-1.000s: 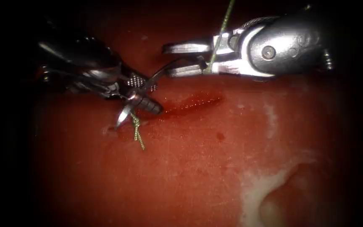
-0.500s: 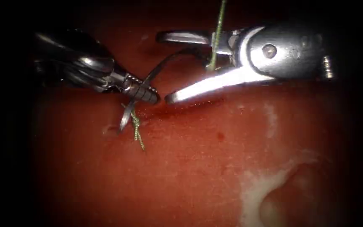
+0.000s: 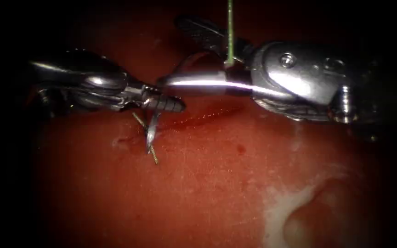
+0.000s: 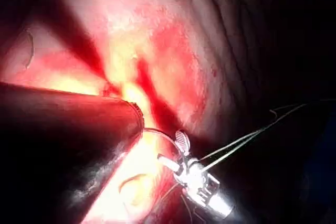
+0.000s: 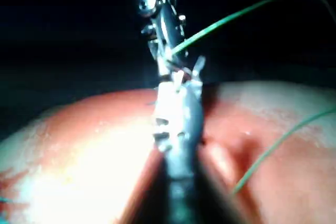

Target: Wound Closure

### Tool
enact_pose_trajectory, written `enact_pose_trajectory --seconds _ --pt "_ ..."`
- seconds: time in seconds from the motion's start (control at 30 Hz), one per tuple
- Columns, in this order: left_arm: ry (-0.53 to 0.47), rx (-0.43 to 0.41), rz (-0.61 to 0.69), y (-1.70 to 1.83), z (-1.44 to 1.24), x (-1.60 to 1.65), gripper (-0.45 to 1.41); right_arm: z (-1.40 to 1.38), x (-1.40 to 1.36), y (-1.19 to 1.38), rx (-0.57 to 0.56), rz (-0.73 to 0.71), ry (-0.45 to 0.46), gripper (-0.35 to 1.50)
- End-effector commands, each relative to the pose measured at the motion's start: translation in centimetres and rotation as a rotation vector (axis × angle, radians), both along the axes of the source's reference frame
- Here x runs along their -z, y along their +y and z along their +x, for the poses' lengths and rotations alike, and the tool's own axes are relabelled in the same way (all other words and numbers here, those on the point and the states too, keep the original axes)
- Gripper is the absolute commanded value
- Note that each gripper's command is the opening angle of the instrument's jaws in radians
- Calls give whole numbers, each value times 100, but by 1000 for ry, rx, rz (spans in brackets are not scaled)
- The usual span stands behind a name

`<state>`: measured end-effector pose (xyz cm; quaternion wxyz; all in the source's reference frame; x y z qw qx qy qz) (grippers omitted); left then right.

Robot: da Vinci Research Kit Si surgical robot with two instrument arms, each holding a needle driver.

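The needle (image 3: pixel 151 131) sits at the left end of the cut (image 3: pixel 203 117), gripped by the left tool (image 3: pixel 164 103) near one end of its curve. Its silvery body hangs down from the jaws to the tissue (image 3: pixel 198 183), with the tip resting at the surface. I cannot tell whether the tip has entered the tissue. The left jaws are clamped together on the needle.

A short knotted thread tail (image 3: pixel 153 157) lies just beside the needle's lower end on the tissue. Red fluid (image 3: pixel 207 115) fills the cut, running off to the right.

Above the cut, the right tool (image 3: pixel 194 55) reaches in with its jaws spread wide apart, holding nothing. The green thread (image 3: pixel 230 27) runs straight up between the jaws near their hinge.
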<state>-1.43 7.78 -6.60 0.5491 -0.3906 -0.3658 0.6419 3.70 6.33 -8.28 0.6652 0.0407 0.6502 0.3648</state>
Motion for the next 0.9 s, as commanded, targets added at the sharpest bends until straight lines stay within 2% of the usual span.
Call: enact_pose_trajectory --seconds 0.03,0.17,0.23,0.3,0.43,0.7,0.77,0.8,0.83,0.9 --pt "-28 -5 21 -4 -6 -2 -35 4 -7 -2 -12 12 3 120" --pt "-66 0 53 -8 -8 1 -35 -5 -13 -1 -20 8 -9 108" --pt "-78 -2 67 -9 -9 2 -35 -8 -13 0 -30 6 -10 108" --pt "-84 -2 79 -10 -9 3 -35 -10 -13 1 -34 4 -3 95" --pt "-85 -3 79 -11 -10 4 -35 -9 -12 1 -36 3 -1 84" --pt "-87 -5 81 -13 -13 7 -35 -3 -15 -1 -39 5 0 78" --pt "-90 -3 82 -13 -13 9 -35 0 -16 -2 -30 0 9 31" --pt "-91 -3 83 -13 -13 10 -35 0 -16 -3 -13 5 18 -8" --pt "-91 -3 83 -13 -14 11 -35 0 -16 -3 1 8 17 -35" --pt "-93 -6 84 -14 -14 12 -35 -3 -13 -5 23 -1 19 -35"
